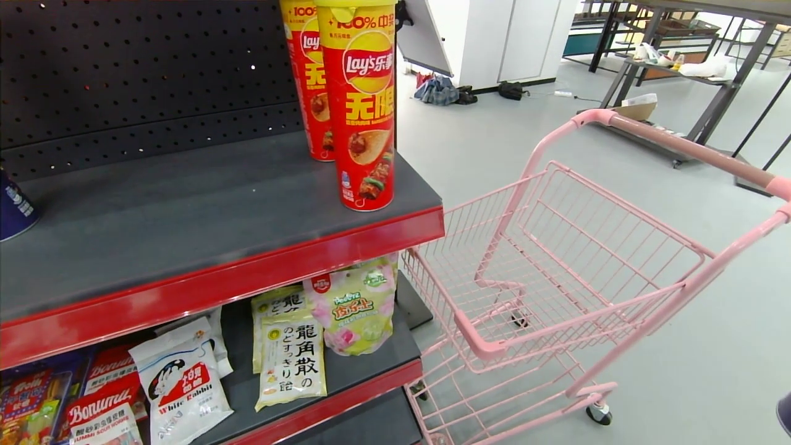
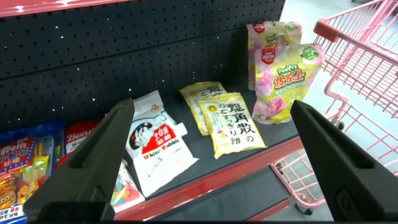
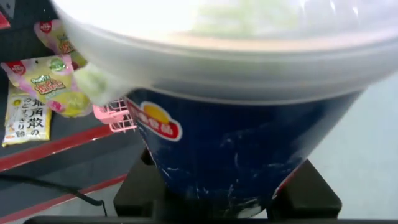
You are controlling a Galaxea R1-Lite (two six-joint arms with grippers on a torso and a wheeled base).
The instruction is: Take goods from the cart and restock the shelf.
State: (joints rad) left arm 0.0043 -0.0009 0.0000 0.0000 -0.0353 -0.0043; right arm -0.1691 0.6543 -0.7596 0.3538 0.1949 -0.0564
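The right claw (image 3: 224, 199) grips a blue can (image 3: 236, 143) near its base, probably to stand it beside the red chip cans (image 1: 364, 105) at top centre of the shelf (image 1: 185, 210), while the left claw (image 2: 211, 109) hangs wide open, pink cart (image 1: 680, 145) at right.

chip tubes (image 1: 364, 105), upper shelf (image 1: 185, 204): round logo, big yellow characters, percent figure on top | lower shelf (image 1: 364, 374): white bag (image 1: 182, 383), Latin lettering below red patch | yellow sachets (image 1: 290, 358), black vertical characters | pink-green pouch (image 1: 353, 312), orange characters | blue cup (image 3: 249, 162): red-yellow logo, unreadable
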